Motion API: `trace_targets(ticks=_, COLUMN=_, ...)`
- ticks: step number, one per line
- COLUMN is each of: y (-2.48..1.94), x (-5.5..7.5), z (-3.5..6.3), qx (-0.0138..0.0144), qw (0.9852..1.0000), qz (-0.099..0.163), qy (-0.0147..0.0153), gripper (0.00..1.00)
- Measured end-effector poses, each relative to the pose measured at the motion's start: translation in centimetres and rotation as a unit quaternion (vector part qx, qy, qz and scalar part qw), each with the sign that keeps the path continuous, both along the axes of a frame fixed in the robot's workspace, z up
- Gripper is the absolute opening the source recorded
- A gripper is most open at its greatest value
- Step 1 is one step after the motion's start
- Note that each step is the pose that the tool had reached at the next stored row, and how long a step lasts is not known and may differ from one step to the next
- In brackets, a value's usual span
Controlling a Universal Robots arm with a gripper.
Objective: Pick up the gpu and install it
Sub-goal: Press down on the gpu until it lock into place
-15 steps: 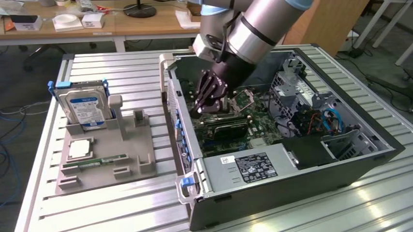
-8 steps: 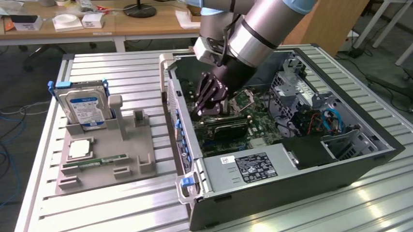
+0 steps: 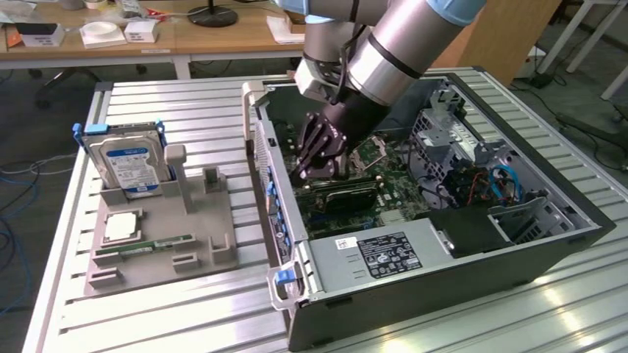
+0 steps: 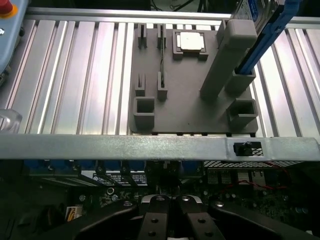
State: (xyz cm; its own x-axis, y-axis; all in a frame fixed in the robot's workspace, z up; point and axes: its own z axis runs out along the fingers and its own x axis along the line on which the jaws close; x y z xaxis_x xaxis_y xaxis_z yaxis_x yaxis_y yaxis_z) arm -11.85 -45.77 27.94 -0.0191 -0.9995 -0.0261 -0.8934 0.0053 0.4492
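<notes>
Arm reaching into open computer case, gripper lowered over the motherboard.

Fingers clenched together, tips down inside the case just above a dark card, the gpu, seated flat across the motherboard near the case's rear wall; whether the card is actually pinched between the fingertips cannot be told. Outside the case, on the ribbed metal table, a grey holder tray set just beside the case's rear wall. On the tray: a hard drive with blue label standing upright in blue rails at the end farthest from the case's power supply, a square silver chip lying flat in its recess, and a slim green memory stick lying near the chip.
</notes>
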Motion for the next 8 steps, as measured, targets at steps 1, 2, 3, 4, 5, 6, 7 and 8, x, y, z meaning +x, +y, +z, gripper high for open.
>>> trace_targets(ticks=1, y=0.00, x=-0.01, z=-0.04, qx=0.0000, qw=1.0000, qz=0.000, qy=0.0004, gripper=0.10)
trace_targets(ticks=2, y=-0.01, x=-0.01, z=-0.07, qx=0.0000, qw=1.0000, qz=0.000, qy=0.0009, gripper=0.10)
trace_targets(ticks=3, y=-0.01, x=-0.02, z=-0.12, qx=0.0000, qw=1.0000, qz=0.000, qy=0.0013, gripper=0.10)
trace_targets(ticks=4, y=-0.01, x=-0.03, z=-0.16, qx=0.0000, qw=1.0000, qz=0.000, qy=0.0018, gripper=0.10)
trace_targets(ticks=5, y=-0.01, x=-0.05, z=-0.21, qx=0.0000, qw=1.0000, qz=0.000, qy=0.0022, gripper=0.10)
trace_targets(ticks=6, y=-0.02, x=-0.07, z=-0.26, qx=-0.0002, qw=1.0000, qz=0.000, qy=0.0028, gripper=0.10)
trace_targets(ticks=7, y=-0.02, x=-0.08, z=-0.32, qx=-0.0002, qw=1.0000, qz=0.001, qy=0.0032, gripper=0.10)
trace_targets(ticks=8, y=-0.02, x=-0.09, z=-0.39, qx=-0.0003, qw=1.0000, qz=0.001, qy=0.0036, gripper=0.10)
